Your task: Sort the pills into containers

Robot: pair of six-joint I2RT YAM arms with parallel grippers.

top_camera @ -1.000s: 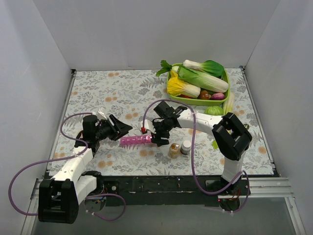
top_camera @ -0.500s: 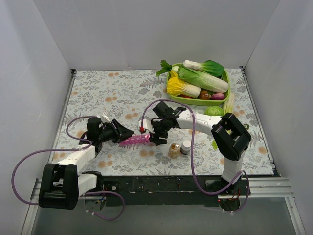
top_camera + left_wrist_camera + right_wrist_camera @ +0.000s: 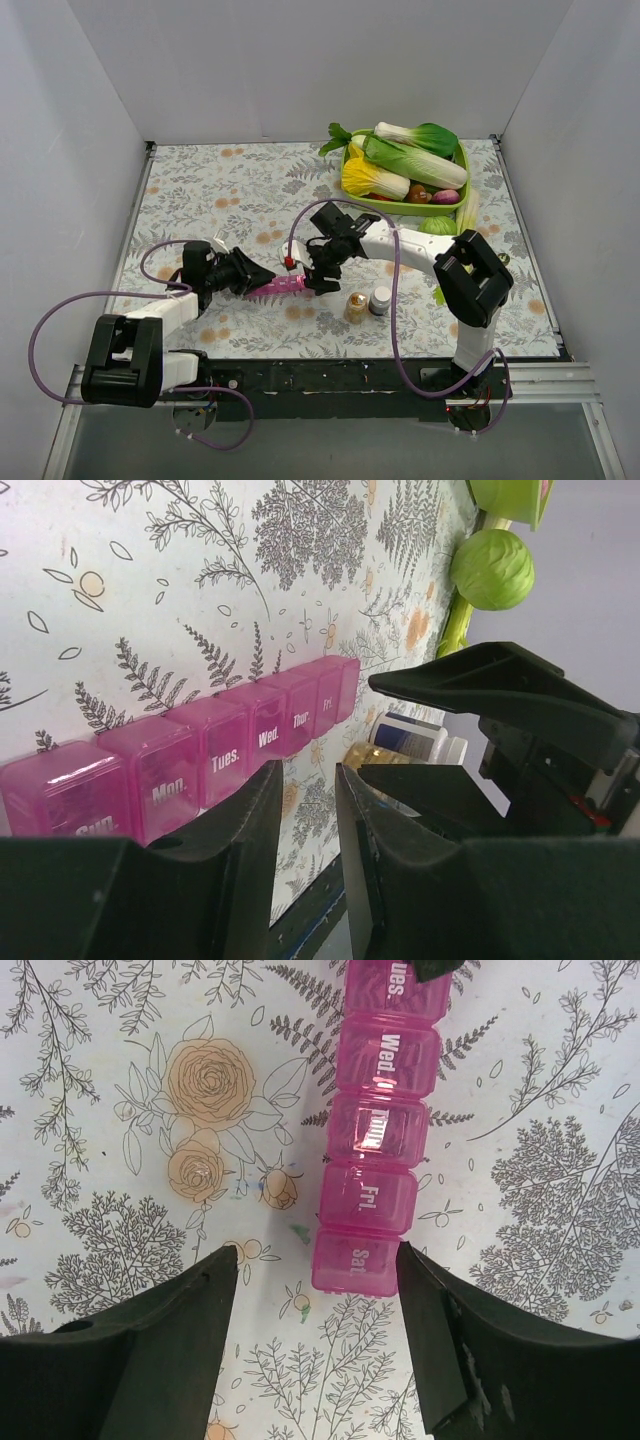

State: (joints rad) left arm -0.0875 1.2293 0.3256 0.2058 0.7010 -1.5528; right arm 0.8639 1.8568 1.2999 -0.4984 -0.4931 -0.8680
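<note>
Around three sides stand three white walls (image 3: pixel 300 70), closing in one floral-clothed bench (image 3: pixel 200 190) whose far-left part lies bare, the widest room for moving. Two arms reach inward from the near edge. One green tray (image 3: pixel 398 208) heaped with vegetables fills the far right corner. One pink pill organiser (image 3: pixel 283 287), seven day-marked compartments with lids down, lies flat near the bench's middle, well clear of every edge. One amber bottle (image 3: pixel 355 307) and one white bottle (image 3: pixel 380 300) stand near its right end, toward the near edge. The left claw (image 3: pixel 308 770) sits at the Sunday end, fingers close, a thin slit between them, holding nothing. The right claw (image 3: pixel 315 1255) is spread wide, straddling the Saturday end.
</note>
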